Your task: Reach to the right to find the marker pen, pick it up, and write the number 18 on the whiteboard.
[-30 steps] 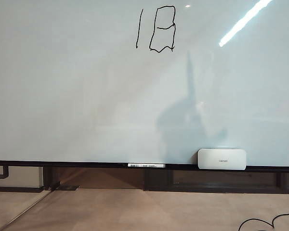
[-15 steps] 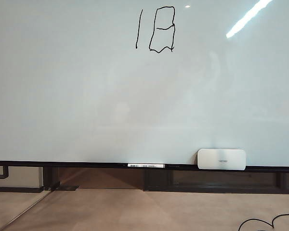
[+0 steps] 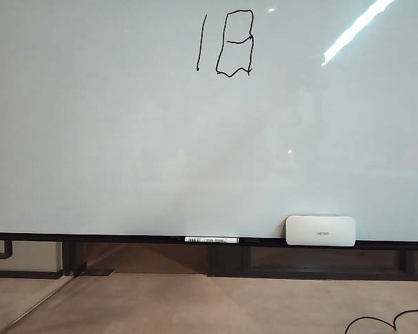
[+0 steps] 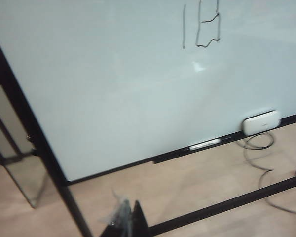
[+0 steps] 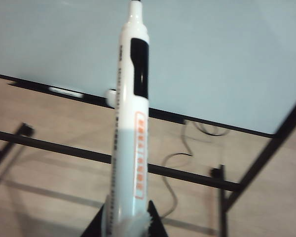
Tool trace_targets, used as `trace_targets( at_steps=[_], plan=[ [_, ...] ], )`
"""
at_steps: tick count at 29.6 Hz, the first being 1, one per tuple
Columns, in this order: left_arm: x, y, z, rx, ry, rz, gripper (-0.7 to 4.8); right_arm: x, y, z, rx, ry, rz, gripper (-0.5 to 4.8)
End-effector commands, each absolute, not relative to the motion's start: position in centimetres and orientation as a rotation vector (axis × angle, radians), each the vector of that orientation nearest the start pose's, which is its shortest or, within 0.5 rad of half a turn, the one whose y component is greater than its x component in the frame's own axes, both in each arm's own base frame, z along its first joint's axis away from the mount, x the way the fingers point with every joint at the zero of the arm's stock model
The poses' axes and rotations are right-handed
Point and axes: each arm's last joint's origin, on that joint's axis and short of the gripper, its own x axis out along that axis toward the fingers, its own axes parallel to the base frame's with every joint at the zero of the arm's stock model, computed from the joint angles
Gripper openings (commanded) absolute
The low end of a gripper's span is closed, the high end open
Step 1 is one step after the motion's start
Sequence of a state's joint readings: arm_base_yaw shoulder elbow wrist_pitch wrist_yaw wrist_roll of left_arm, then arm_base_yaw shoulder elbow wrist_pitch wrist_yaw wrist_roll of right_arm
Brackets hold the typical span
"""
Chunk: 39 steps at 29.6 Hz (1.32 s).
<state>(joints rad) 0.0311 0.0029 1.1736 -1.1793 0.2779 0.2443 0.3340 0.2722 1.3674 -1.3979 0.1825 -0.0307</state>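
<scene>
Marker pen point(image 5: 130, 123): slim white plastic barrel, black grip panel near the front, small black tip, orange-outlined label strip with orange print running lengthwise, too blurred to read. Clamped at its rear end in the black right gripper point(image 5: 126, 222), jaws closed on the barrel. Long axis runs straight out from the gripper, tip aimed at the large glossy pale grey-white whiteboard point(image 3: 90, 139) but well off it. Thin black hand-drawn number 18 point(image 3: 225, 42) sits high on the board: slanted "1", boxy "8". White barcode sticker point(image 3: 210, 239) and white rounded eraser point(image 3: 320, 230), small grey logo unreadable, rest on the dark lower rail point(image 3: 125, 237). Left gripper point(image 4: 124, 224): only dark blurred tips visible, fully shut, holding nothing.
</scene>
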Motion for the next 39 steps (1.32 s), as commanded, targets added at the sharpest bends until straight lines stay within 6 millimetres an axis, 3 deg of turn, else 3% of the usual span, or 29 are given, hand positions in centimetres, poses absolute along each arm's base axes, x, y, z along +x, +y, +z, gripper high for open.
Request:
trace_targets(
  at_steps=[1, 4, 11, 17, 27, 39],
  plan=[
    [-10.6, -2.1, 35.3, 0.166, -0.024, -0.281, -0.05, -8.9, -1.9, 38.9, -0.091, 0.255, 0.227, -0.02],
    [-9.9, -2.6, 35.1, 0.126, -0.012, -0.292, -0.05, -9.2, -0.7, 38.4, -0.075, 0.247, 0.245, -0.02],
    [-6.9, -2.5, 34.2, 0.084, 0.014, -0.289, -0.05, -7.5, -0.3, 35.5, -0.039, 0.262, 0.254, -0.02],
    [-3.6, -1.9, 33.4, 0.028, -0.036, -0.286, -0.05, -3.8, 0.1, 34.0, 0.013, 0.161, 0.264, -0.01],
    [2.7, -0.8, 29.4, -0.043, -0.073, -0.267, -0.05, 2.5, 0.9, 30.0, 0.063, 0.125, 0.324, -0.02],
    [6.4, 0.0, 24.3, -0.144, -0.019, -0.213, -0.05, 7.3, 1.4, 25.5, 0.107, -0.021, 0.334, -0.02]
  ],
)
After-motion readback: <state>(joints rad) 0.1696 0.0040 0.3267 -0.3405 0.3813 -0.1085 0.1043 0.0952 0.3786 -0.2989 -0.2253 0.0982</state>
